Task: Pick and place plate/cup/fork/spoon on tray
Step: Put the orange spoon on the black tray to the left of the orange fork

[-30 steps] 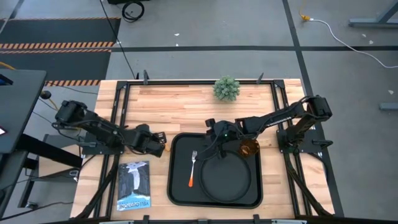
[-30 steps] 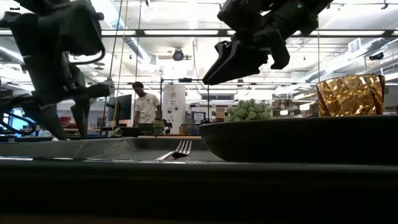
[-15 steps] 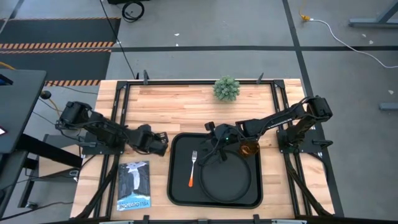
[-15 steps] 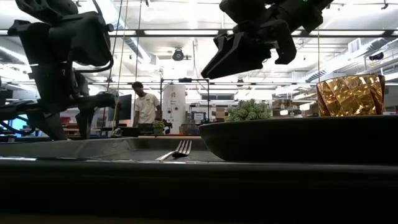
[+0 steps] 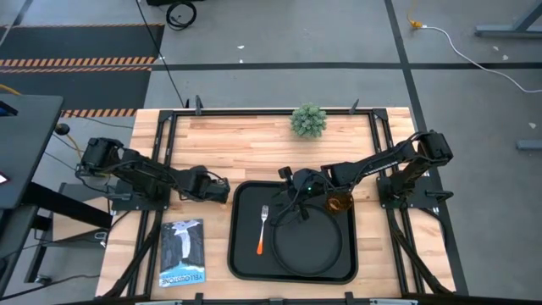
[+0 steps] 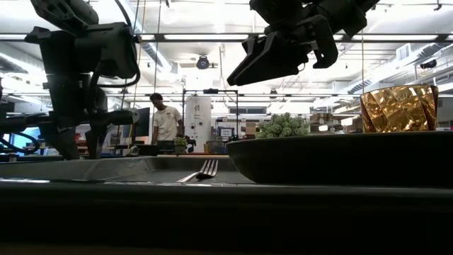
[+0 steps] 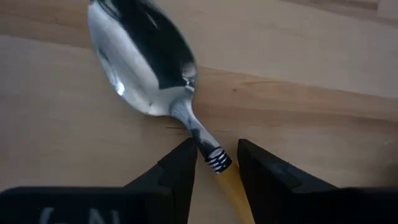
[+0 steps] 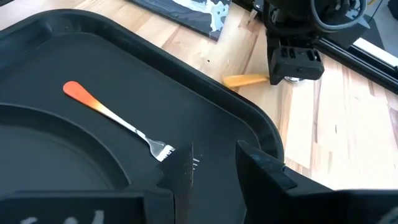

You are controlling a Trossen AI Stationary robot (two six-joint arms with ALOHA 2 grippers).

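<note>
The spoon (image 7: 146,62) lies flat on the wooden table, left of the black tray (image 5: 246,254). Its orange handle end (image 8: 244,79) sticks out from under my left gripper. My left gripper (image 7: 216,163) is low over the spoon and open. Its fingers stand close on either side of the spoon's neck, and I cannot tell whether they touch it. The fork (image 5: 262,229), the round black plate (image 5: 309,246) and the amber cup (image 5: 340,202) sit on the tray. My right gripper (image 8: 214,163) hangs open and empty above the tray's far part.
A printed booklet (image 5: 182,252) lies on the table near the front left. A small green plant (image 5: 308,120) stands at the far edge. A person (image 6: 167,120) stands in the room far behind the table.
My left gripper has come down a little, settling over the spoon. My right gripper has stayed above the tray, barely moving. The things on the tray have not moved.
</note>
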